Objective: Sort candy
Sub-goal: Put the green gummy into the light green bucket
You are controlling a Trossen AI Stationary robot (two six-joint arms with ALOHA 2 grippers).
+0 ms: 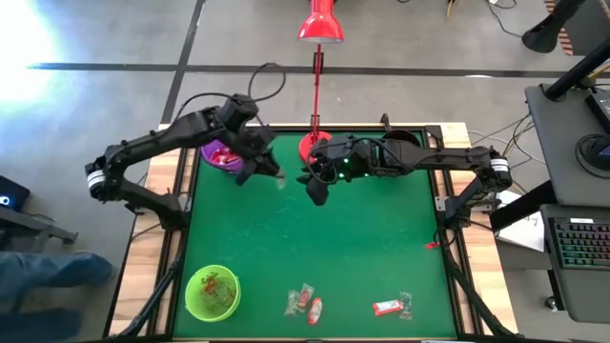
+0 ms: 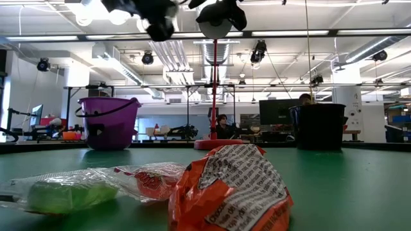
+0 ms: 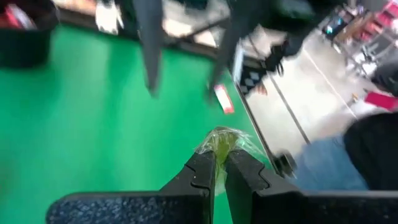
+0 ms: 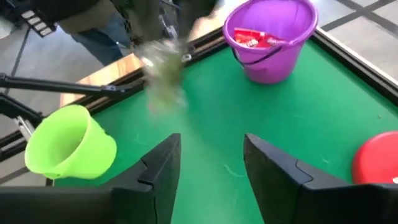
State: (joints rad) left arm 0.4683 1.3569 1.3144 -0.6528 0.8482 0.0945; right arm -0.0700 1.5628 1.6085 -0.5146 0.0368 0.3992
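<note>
My left gripper [image 1: 270, 174] hangs above the table's far middle, just right of the purple bucket [image 1: 222, 155], shut on a green candy in a clear wrapper [image 3: 221, 142]. The right wrist view shows that candy [image 4: 163, 65] blurred and in the air. My right gripper [image 1: 315, 191] hovers open close beside it, near the red lamp base [image 1: 311, 145], touching nothing. More wrapped candies lie along the near edge: a clear one [image 1: 298, 301], three red ones and a clear one [image 1: 406, 302]. The purple bucket [image 4: 267, 37] holds red candies. My left gripper pinches the green candy's clear wrapper [image 3: 217, 151] between its two fingers. The candy sticks out beyond the fingertips and is lifted clear of the table.
A lime green bucket [image 1: 212, 292] stands at the near left corner and a black bucket [image 2: 319, 126] at the far right. The lamp's pole [image 1: 317, 86] rises from the far edge. Green felt lies open between the arms and the near candies.
</note>
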